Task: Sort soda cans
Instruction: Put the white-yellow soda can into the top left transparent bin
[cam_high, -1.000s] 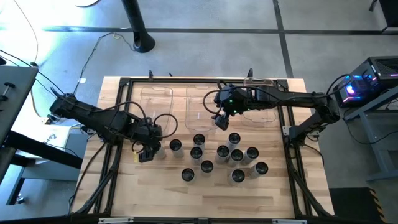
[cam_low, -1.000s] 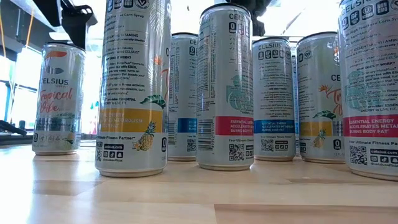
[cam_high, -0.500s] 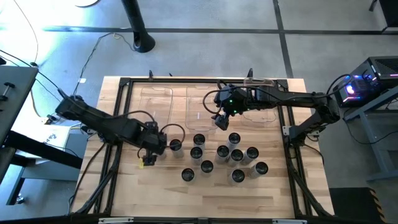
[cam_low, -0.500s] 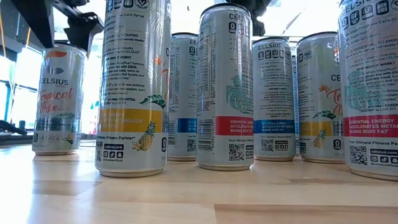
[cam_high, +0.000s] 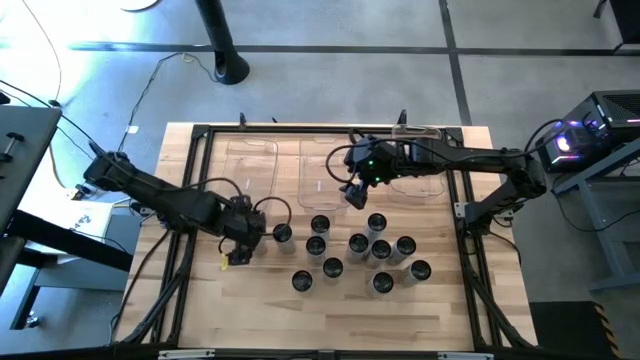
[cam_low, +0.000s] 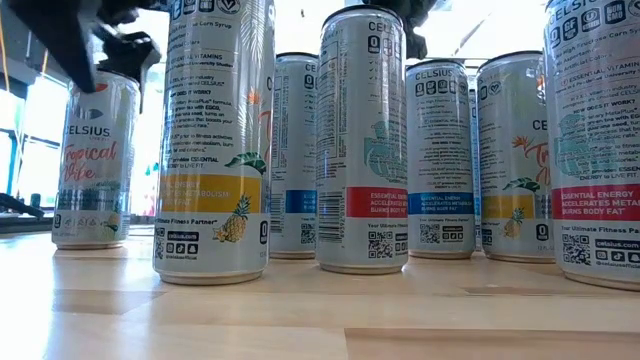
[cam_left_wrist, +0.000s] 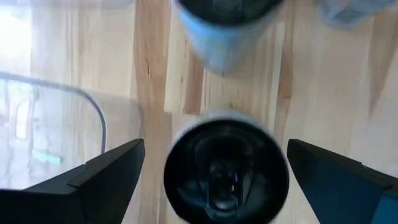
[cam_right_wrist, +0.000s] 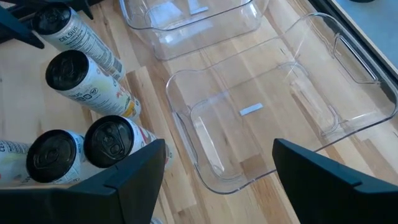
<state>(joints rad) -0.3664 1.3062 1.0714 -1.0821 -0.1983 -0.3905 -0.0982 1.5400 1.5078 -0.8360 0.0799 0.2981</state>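
**Left gripper straddles the outermost can**

Left gripper (cam_high: 262, 233) hovers with its dark fingers (cam_left_wrist: 102, 177) spread wide apart on either side of a silvery-grey soda can with a dark round top (cam_left_wrist: 227, 168), not touching it. In the high view this can (cam_high: 283, 234) stands at the nine o'clock edge of the cluster of soda cans (cam_high: 358, 244) on the light wooden worktop (cam_high: 330, 320); the low view shows it as the "Tropical Vibe" can (cam_low: 95, 165), upright, with the dark gripper just above its rim.

Right gripper (cam_high: 355, 193) hangs above the worktop at twelve o'clock of the cluster, fingers (cam_right_wrist: 118, 180) apart and holding nothing. Below it in the right wrist view lies an empty clear rectangular plastic bin (cam_right_wrist: 273, 118), with a second clear bin (cam_right_wrist: 193, 18) just beyond it. From above, three clear bins (cam_high: 250, 165) sit side by side along the twelve o'clock side of the worktop.

The remaining cans stand upright, close together, several nearly touching, at the centre of the worktop toward three o'clock. None lies in a bin.
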